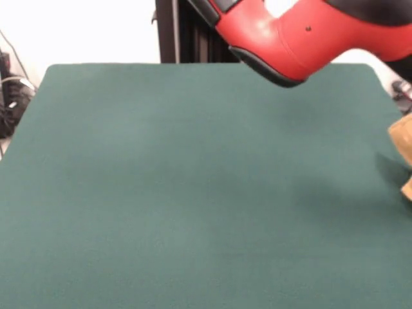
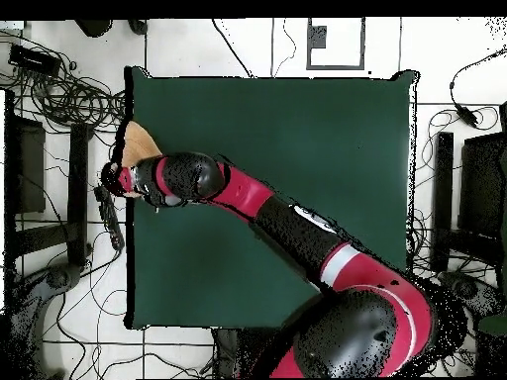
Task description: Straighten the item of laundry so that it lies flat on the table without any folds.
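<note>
Orange-tan terry cloth is what marks the small towel, which is at one side edge of the large rectangular table covered in plain dark green cloth. Seen from overhead, the towel is at the table's left edge, nearer the far corner than the corner by the robot's base, and part of it appears to reach past the edge. From the front, only a slice of the towel shows at the table's right edge, cut off by the frame, with a second tan scrap just below it, so its folds cannot be read.

Across the table from its base corner, the red and black jointed robot arm stretches diagonally to the towel's edge. Its black wrist hangs directly over the table edge, beside and partly covering the towel. The gripper shows only as a small dark-and-red end piece beyond the table edge, just beside the towel; whether its jaws are spread or closed, or hold any cloth, cannot be told. The front view shows only a red arm segment above the table's far side.
</note>
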